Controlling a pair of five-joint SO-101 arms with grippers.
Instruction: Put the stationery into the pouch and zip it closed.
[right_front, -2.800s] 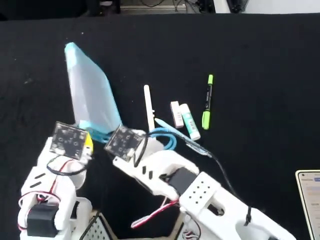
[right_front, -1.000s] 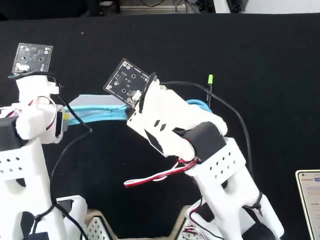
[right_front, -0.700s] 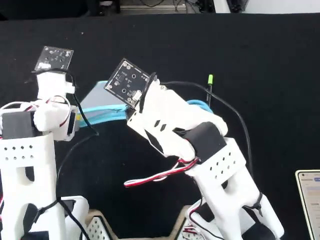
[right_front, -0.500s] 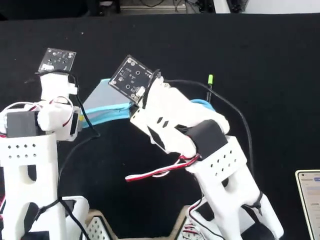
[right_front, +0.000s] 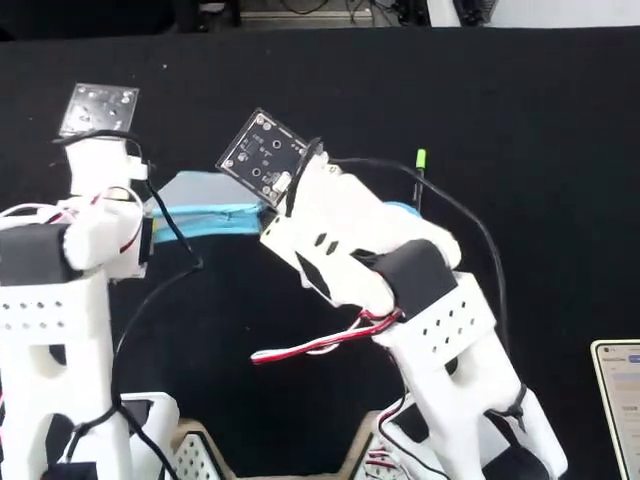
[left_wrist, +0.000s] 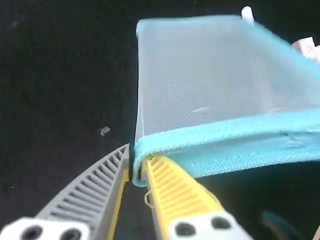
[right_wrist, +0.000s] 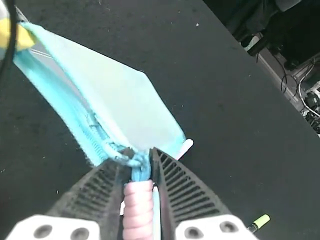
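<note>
Two grippers (left_wrist: 137, 167) (right_wrist: 138, 159) on one pouch (left_wrist: 200, 90)

White plastic arms (right_front: 345, 225); black servos (right_front: 412, 275); red-and-white cables (right_front: 320, 346); ribbed left pincer (left_wrist: 136, 161), grey and yellow

Pouch (right_front: 205, 195) strung above the desk (right_front: 520, 100)

I have one end pinched in my left claw (left_wrist: 136, 166), the other in my right claw (right_wrist: 139, 156); a marker (right_front: 420, 158) lies farther back on the desk, behind the right arm
</note>
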